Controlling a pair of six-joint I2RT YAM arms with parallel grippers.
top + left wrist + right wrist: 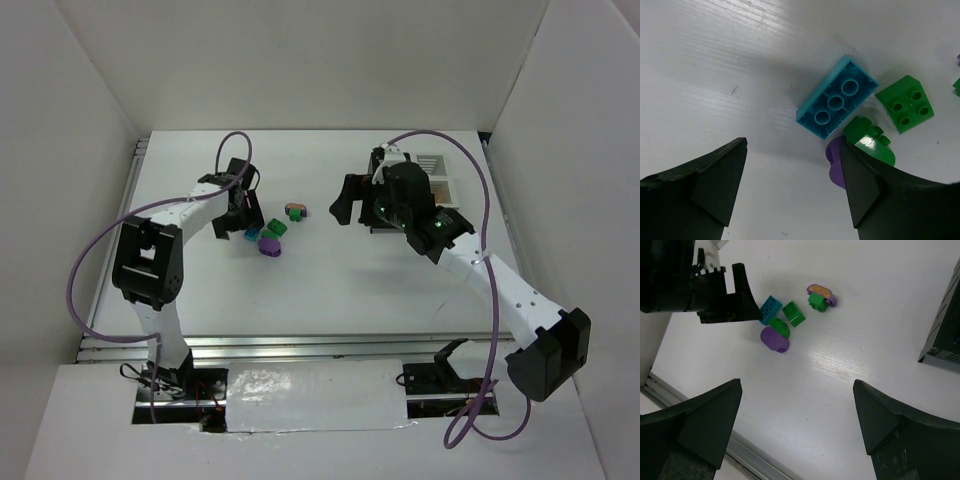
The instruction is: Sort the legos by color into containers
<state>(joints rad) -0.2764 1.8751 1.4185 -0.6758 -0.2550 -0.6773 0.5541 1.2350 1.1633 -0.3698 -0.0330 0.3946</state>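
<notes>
No legible txt, labels or nos. anywhere.

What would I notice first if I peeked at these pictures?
You'd spot the little bunch of bright legos in the middle of the white table, with a teal brick beside green and purple ones. The black left gripper hangs open right over them. The right gripper, open too, is close to the containers at the back right.
</notes>
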